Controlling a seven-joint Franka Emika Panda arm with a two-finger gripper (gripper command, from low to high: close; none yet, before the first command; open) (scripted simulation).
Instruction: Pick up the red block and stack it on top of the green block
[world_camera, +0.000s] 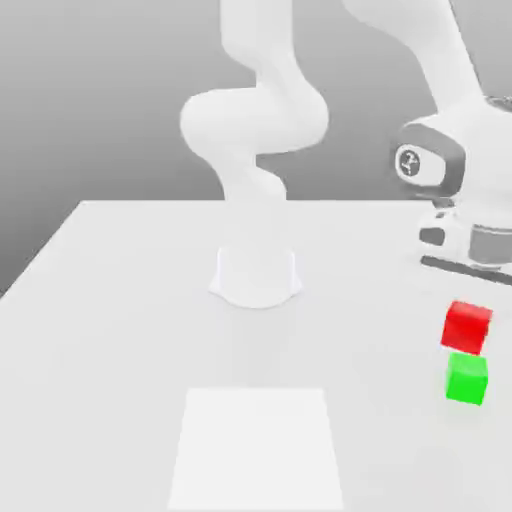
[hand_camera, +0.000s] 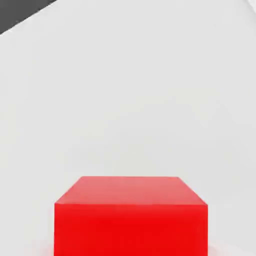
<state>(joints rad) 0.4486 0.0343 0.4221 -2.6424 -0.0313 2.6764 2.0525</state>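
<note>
The red block (world_camera: 467, 325) is a small bright cube at the exterior view's right, just behind the green block (world_camera: 466, 378), with a thin gap between them. My gripper (world_camera: 468, 262) hangs straight above the red block, at the end of the white arm, and is shut on it. In the hand view the red block (hand_camera: 131, 215) looms large and close, centred under the hand on the white table. The green block stands free on the table, nearer the front edge.
The arm's white base (world_camera: 256, 275) stands mid-table. A paler square patch (world_camera: 256, 445) lies on the table (world_camera: 120, 300) in front of the base. The table runs on past the blocks and out of the picture at the exterior view's right.
</note>
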